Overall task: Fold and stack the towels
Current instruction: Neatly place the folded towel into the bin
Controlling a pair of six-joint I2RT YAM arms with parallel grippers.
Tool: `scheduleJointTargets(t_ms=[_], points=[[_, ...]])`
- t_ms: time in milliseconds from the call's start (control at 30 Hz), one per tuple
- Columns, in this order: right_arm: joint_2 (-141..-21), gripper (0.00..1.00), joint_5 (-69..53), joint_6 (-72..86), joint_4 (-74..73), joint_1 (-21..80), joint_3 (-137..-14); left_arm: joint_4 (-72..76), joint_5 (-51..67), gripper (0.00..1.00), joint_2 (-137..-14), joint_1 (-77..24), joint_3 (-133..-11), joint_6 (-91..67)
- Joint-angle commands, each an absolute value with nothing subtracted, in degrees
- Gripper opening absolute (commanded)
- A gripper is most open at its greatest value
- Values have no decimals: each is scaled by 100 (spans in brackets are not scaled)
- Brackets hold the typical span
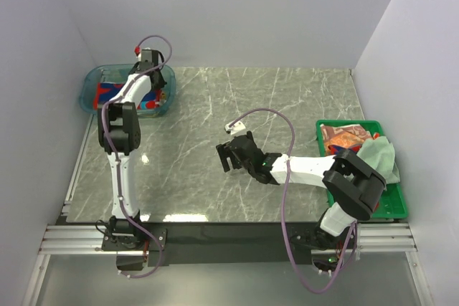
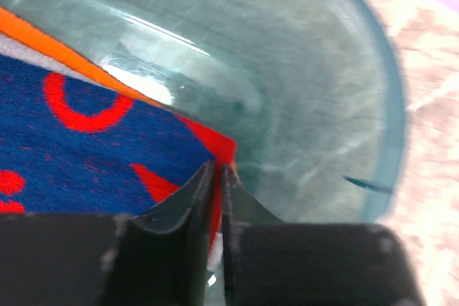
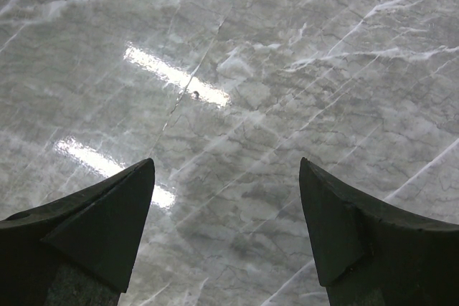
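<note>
Our left tool (image 2: 218, 171) has its jaws pressed almost together on the far right corner of the red towel (image 2: 86, 155); a sliver of red cloth shows in the slit between them, so we read this as a pinch on that corner. Our right tool (image 3: 226, 166) hangs spread wide over the bare table (image 1: 287, 98), holding nothing.

We judge the towel soft, light and limp. Lifted by one corner it will likely hang and drape rather than keep its shape, and a thin pinch at the very edge could slip. The corner is a sensible place to take hold, since the nap gives some grip and nothing here can break. For folding we would want a second corner along the same edge taken as well, so the cloth can be laid out flat.

The red towel, with its blue field and red figures, lies in the clear teal tub (image 2: 344, 105) at the far left of the table. An orange band and a pale strip run along its far side; we cannot tell whether they belong to it or to another cloth. Beside it the tub's floor shows bare.

At the right edge the green crate (image 1: 391, 209) holds an orange towel (image 1: 344, 136) and a green towel (image 1: 380, 155), both crumpled, the green one spilling over the rim.
</note>
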State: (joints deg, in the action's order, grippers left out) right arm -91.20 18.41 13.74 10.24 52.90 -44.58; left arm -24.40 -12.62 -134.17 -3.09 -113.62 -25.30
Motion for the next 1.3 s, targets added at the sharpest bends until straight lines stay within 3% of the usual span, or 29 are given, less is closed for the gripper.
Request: scheduleJointTargets(t_ms=[0, 133, 300, 500, 733, 933, 1100, 1267], points=[[-8877, 88, 1960, 1318, 1160, 5344, -4491, -2276, -889, 16, -12710, -369, -11268, -2636], [-8518, 88, 2258, 1406, 828, 5335, -4587, -2434, -642, 25, -11632, -378, -11022, -2830], [-7955, 89, 3039, 1695, 72, 5326, -4816, -2575, -676, 58, -9996, -387, -10021, -2988], [-6866, 94, 4243, 2240, -1431, 5317, -5176, -2690, -1054, 86, -7325, -387, -8159, -2848], [-5242, 97, 5246, 3032, -3363, 5300, -5379, -3225, -2292, 97, -4023, -387, -6540, -2593], [-3538, 100, 5721, 2813, -3420, 5300, -4713, -3665, -3154, 99, -1657, -395, -5687, -2803], [-2349, 100, 5590, 2505, -3033, 5309, -4228, -3946, -3471, 99, -1038, -527, -5248, -3172], [-2022, 100, 5642, 2513, -2944, 5309, -4026, -3797, -3743, 99, -458, -729, -4607, -3392]])
